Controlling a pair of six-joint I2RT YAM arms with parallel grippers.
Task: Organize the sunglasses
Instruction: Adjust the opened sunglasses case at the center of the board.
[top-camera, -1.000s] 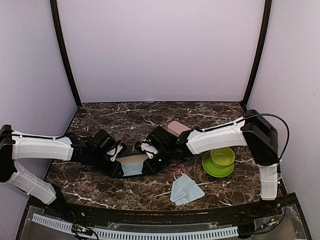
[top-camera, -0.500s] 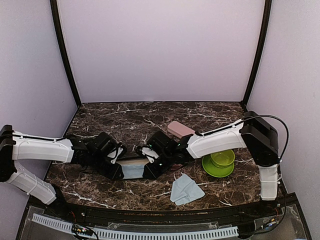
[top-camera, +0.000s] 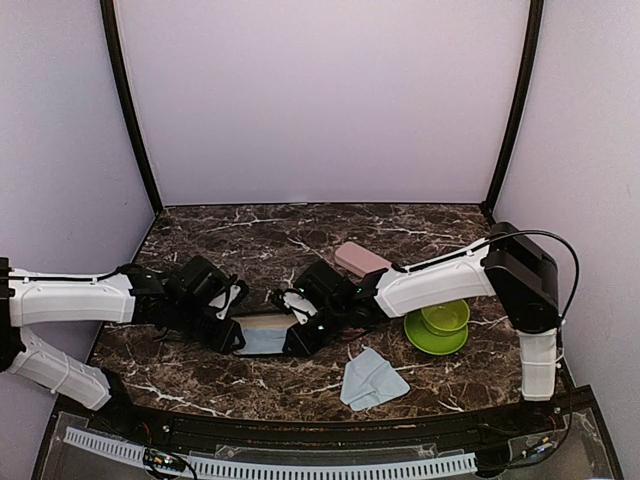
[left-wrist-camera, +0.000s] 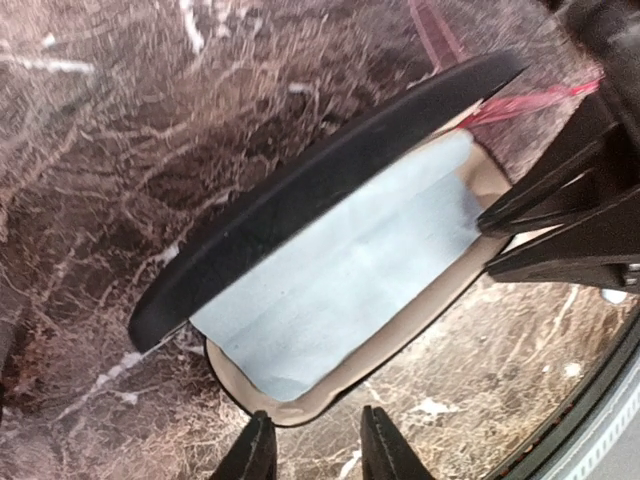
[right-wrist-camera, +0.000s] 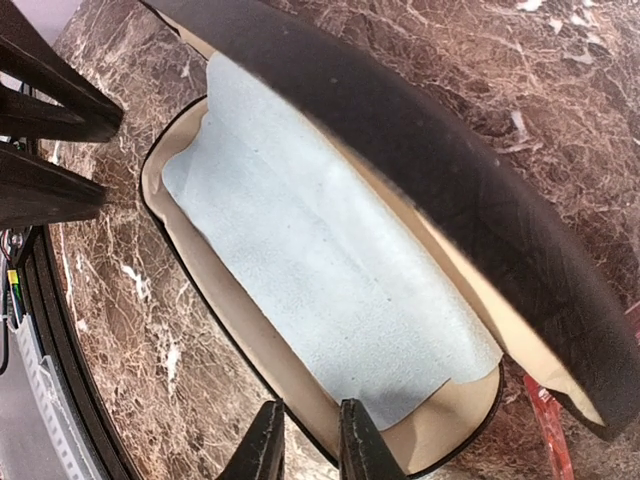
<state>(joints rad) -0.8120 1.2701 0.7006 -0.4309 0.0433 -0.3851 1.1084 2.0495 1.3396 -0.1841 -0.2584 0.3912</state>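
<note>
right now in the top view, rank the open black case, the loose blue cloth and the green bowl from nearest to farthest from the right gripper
From the right gripper:
1. open black case: right at its jaws, just to the left.
2. loose blue cloth: toward the near edge, to the right.
3. green bowl: farthest, well to the right, near the right arm's base.

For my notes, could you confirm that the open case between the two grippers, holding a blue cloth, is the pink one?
Not quite: the open case holding the blue cloth is black, as both wrist views show; the pink case lies shut farther back in the top view.
</note>
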